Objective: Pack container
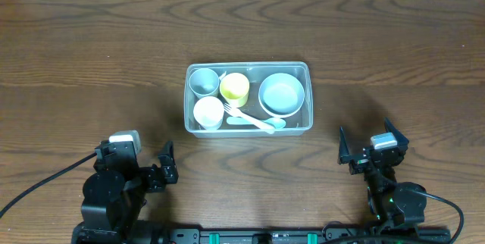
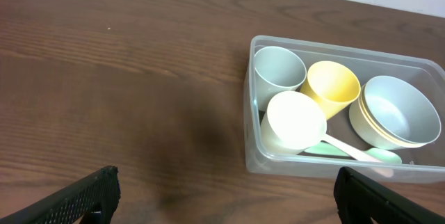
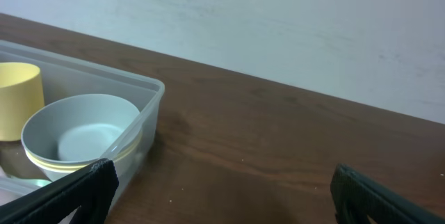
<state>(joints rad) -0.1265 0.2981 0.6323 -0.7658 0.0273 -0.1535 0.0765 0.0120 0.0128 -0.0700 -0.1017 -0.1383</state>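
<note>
Left wrist: three cups [image 2: 295, 120] in container [image 2: 248, 123]; right wrist: only yellow cup [image 3: 17, 99]; left fingers [image 2: 87, 197], right fingers [image 3: 379, 195] spread.

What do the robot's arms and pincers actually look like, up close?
Both arms are black and blocky. The left gripper and right gripper each have two flat matte-black fingers. A small white box tops each wrist; a black cable trails from each arm.

One container [image 1: 247, 64], three cups [image 1: 204, 81], at least two bowls [image 1: 281, 94] (stacked), one fork [image 1: 235, 111], one spoon [image 1: 278, 123]
</note>
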